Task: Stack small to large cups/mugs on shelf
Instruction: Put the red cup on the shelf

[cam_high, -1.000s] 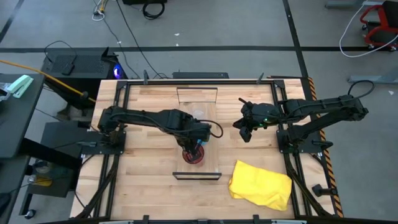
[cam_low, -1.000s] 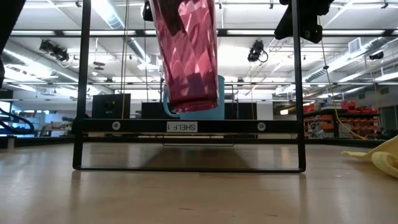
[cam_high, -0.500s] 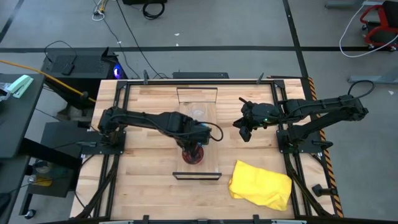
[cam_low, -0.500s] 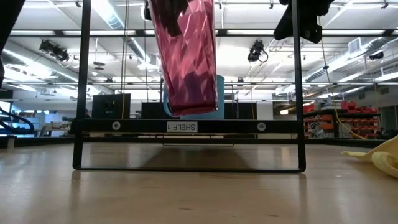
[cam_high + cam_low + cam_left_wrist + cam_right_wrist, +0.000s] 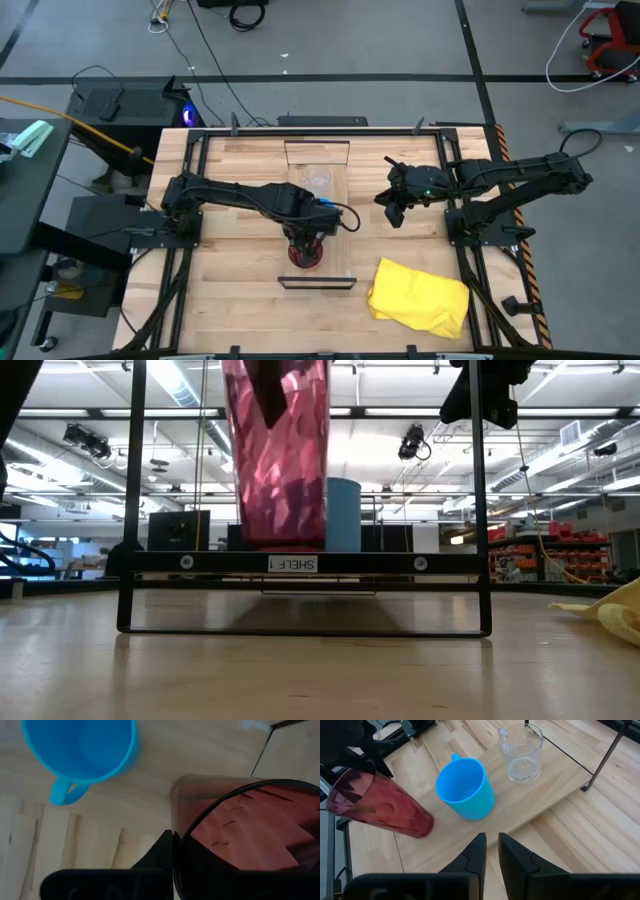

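Left gripper: I see it over the near half of the shelf, clamped on the rim of the large dark red faceted cup; in the left wrist view one dark finger lies against the outside of the rim, the other I cannot see.
Dark red cup: upright in the low view, its base at the level of the long pale wooden shelf plank with dark metal end brackets. I cannot tell whether it touches the board; its top is cut off by the frame.
Bright blue mug with handle: stands on the shelf just beside the red cup. In the low view it is half hidden behind that cup; from above the left arm covers nearly all of it.
Small clear see-through cup: on the shelf toward the far end, beyond the blue mug; from above I can only just make it out.
Right gripper: hangs in the air to the right of the shelf, fingers close together with a narrow gap, holding nothing.
Crumpled yellow cloth: on the table's near right; only an edge shows in the low view.
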`<state>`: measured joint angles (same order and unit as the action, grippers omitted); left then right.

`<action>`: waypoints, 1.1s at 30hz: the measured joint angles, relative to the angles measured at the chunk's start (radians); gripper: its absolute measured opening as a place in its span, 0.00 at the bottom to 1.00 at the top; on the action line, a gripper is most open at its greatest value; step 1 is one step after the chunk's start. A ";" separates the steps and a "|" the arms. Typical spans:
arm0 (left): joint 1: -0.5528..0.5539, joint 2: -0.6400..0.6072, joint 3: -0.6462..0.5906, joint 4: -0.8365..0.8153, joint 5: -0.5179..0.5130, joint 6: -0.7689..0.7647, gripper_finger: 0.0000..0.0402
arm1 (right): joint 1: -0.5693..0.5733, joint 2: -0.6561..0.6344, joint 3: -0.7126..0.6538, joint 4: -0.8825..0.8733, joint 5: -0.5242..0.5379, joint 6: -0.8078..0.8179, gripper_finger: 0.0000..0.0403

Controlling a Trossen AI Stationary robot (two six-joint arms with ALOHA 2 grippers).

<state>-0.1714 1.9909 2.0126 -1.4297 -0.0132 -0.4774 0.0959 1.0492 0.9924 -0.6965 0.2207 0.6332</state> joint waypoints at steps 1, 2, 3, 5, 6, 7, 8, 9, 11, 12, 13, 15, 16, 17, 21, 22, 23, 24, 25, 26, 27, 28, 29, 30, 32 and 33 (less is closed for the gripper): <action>0.000 0.001 0.001 -0.004 0.005 0.000 0.03 | 0.000 0.000 0.000 0.000 0.000 0.000 0.14; 0.000 0.002 0.001 -0.005 0.011 0.002 0.03 | 0.000 0.000 0.000 0.000 0.000 0.000 0.14; 0.000 0.003 0.001 -0.002 0.013 0.003 0.03 | 0.000 0.000 0.000 0.001 0.000 0.000 0.14; 0.000 0.003 0.001 0.002 0.013 0.003 0.05 | 0.000 0.000 0.000 0.003 0.000 0.000 0.14; 0.001 0.003 0.001 0.005 0.012 0.003 0.06 | 0.000 0.000 0.000 0.003 0.000 0.000 0.14; 0.003 0.004 0.000 0.007 0.011 0.003 0.07 | 0.000 0.000 0.000 0.004 0.000 0.000 0.14; 0.005 0.004 0.000 0.007 0.014 0.003 0.09 | 0.000 0.000 0.000 0.004 0.000 0.000 0.14; 0.007 0.004 0.000 0.009 0.020 0.003 0.09 | 0.000 0.000 0.000 0.004 0.000 0.000 0.14; 0.011 0.006 -0.001 0.014 0.028 0.003 0.11 | 0.000 0.000 0.000 0.004 0.000 0.000 0.14; 0.013 0.006 -0.001 0.016 0.029 0.002 0.12 | 0.000 0.000 0.000 0.004 0.000 0.000 0.14; 0.015 0.006 -0.002 0.017 0.029 0.002 0.12 | 0.000 0.000 0.000 0.004 0.000 0.000 0.14; 0.018 0.006 -0.002 0.017 0.030 -0.002 0.14 | 0.000 0.000 0.000 0.004 0.000 0.000 0.14; 0.021 0.006 -0.002 0.018 0.033 -0.002 0.15 | 0.000 0.000 0.000 0.004 0.000 0.000 0.14; 0.023 0.004 -0.002 0.018 0.036 -0.003 0.15 | 0.000 0.000 0.000 0.004 0.000 0.000 0.14; 0.028 -0.001 0.004 0.031 0.037 -0.009 0.19 | 0.000 0.000 0.000 0.003 0.000 -0.001 0.14; 0.029 -0.001 0.010 0.029 0.037 -0.009 0.19 | 0.000 0.000 0.000 0.003 0.000 -0.002 0.14; 0.029 -0.001 0.021 0.031 0.037 -0.009 0.20 | 0.000 0.000 0.000 0.003 0.000 -0.004 0.14; 0.029 -0.002 0.031 0.034 0.037 -0.008 0.21 | 0.000 0.000 0.000 0.003 0.000 -0.005 0.14; 0.030 -0.002 0.042 0.032 0.037 -0.008 0.22 | 0.000 0.000 0.000 0.003 0.000 -0.005 0.14; 0.031 -0.002 0.057 0.030 0.037 -0.008 0.23 | 0.000 0.000 0.000 0.003 0.000 -0.006 0.14; 0.032 -0.002 0.073 0.028 0.037 -0.008 0.24 | 0.000 0.000 0.000 0.003 0.000 -0.006 0.14; 0.034 -0.002 0.093 0.022 0.038 -0.008 0.24 | 0.000 0.000 0.000 0.003 0.000 -0.006 0.14; 0.035 -0.003 0.114 0.010 0.037 -0.008 0.25 | 0.000 0.000 0.000 0.003 0.000 -0.006 0.14; 0.037 -0.003 0.140 -0.012 0.037 -0.008 0.25 | 0.000 0.000 0.000 0.003 0.000 -0.006 0.14; 0.039 -0.003 0.196 -0.079 0.024 -0.008 0.26 | 0.000 0.000 0.000 0.002 0.000 -0.006 0.14; 0.040 -0.003 0.224 -0.118 0.010 -0.008 0.26 | 0.001 0.000 0.000 0.002 0.000 -0.007 0.14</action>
<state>-0.1318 1.9876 2.2369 -1.5477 -0.0028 -0.4855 0.0970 1.0496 0.9924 -0.6948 0.2207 0.6266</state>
